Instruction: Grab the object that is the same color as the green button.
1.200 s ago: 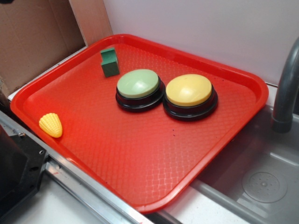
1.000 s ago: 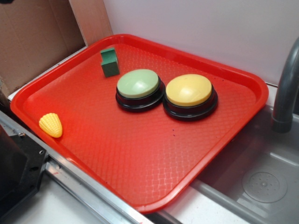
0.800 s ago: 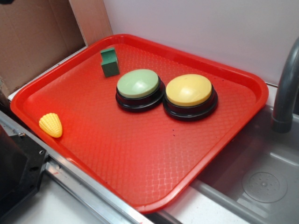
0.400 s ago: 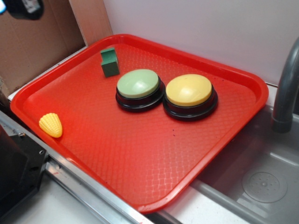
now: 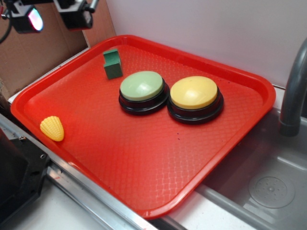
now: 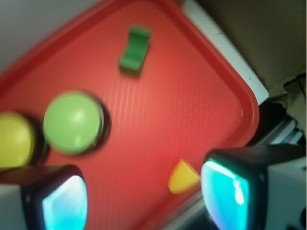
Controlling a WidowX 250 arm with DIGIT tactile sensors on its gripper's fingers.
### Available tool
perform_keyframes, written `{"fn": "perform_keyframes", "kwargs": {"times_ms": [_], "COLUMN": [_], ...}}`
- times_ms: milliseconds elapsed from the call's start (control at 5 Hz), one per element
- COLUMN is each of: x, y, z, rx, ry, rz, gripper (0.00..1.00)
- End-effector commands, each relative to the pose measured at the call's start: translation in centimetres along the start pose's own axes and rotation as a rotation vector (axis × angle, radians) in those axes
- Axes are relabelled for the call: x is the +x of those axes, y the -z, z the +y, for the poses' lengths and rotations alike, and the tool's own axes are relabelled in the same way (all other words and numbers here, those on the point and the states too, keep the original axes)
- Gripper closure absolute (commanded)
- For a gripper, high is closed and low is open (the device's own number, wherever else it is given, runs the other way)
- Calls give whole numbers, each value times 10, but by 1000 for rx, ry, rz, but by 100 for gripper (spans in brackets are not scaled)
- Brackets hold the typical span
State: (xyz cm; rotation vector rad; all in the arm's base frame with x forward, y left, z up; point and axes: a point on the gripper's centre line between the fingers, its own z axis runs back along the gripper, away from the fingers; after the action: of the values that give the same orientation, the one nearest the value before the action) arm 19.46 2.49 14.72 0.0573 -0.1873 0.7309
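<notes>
Claw (image 5: pixel 52 17) spread wide, empty, high over the tray's (image 5: pixel 144 191) far-left corner; green block (image 5: pixel 112 63) lies below, toward the green button (image 5: pixel 142 86).

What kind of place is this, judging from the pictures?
Probably a toy kitchen counter used for robot tests. A grey faucet stands over a sink basin, a red tray beside it carries toys, and brown cardboard walls off the back.
</notes>
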Motion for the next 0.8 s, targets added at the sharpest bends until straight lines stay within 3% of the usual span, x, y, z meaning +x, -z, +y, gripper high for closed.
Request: {"fn": "perform_keyframes", "kwargs": {"times_ms": [0, 200, 600], "x": [56, 74, 91], "y": [70, 97, 122], "z": [-5, -13, -12], "rx": [53, 38, 67], "ry": [-218, -283, -322], "rz": [-99, -199, -257], "gripper": [0, 0, 0]}}
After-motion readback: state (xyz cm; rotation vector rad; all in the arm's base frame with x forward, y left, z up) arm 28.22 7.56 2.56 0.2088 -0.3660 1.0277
